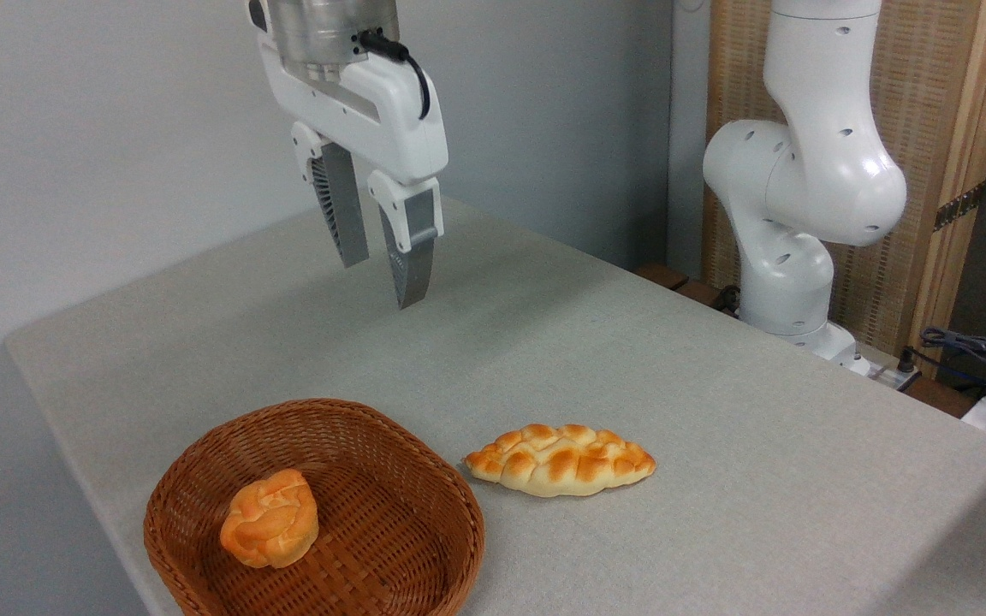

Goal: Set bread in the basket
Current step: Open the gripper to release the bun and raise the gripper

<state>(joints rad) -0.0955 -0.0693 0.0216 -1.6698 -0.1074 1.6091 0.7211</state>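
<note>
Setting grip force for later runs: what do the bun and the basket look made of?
Bread: looks like a soft foam or plastic replica, since its orange-golden skin is smooth and slightly glossy; real bread cannot be ruled out. Basket: brown woven wicker or rattan, with visible interlaced strands and a matte finish.

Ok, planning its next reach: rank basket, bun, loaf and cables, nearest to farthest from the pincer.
1. Basket, rim below the pincer.
2. Bun in basket and loaf right of it: too close to call.
3. Cables, far right.
</note>
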